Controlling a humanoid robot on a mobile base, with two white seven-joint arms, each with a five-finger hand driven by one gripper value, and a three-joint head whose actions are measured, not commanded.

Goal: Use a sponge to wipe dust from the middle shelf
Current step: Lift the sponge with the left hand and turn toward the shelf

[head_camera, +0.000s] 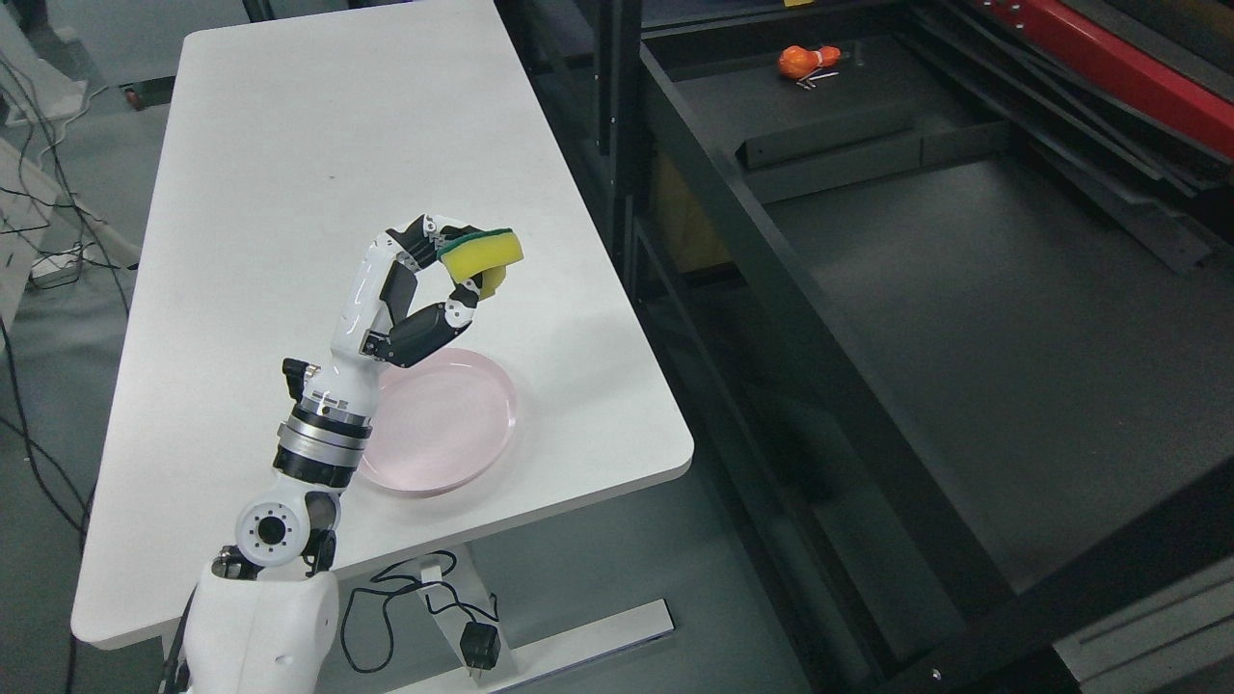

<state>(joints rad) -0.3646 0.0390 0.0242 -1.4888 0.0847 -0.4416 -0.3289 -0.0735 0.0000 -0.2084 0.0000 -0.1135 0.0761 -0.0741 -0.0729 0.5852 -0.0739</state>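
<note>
My left hand (453, 275) is raised above the white table (289, 173), its fingers shut on a yellow sponge (482, 253) with a green scrub layer. The sponge hangs in the air over the table, above and beyond a pink plate (453, 424). To the right stands a black shelf unit, and its wide dark shelf surface (964, 318) lies well to the right of the sponge. My right hand does not show.
An orange object (808, 62) lies at the back of the dark shelf, with a black bar (829, 135) in front of it. A black upright post (617, 116) stands between table and shelf. Cables and a power adapter (479, 644) lie on the floor under the table.
</note>
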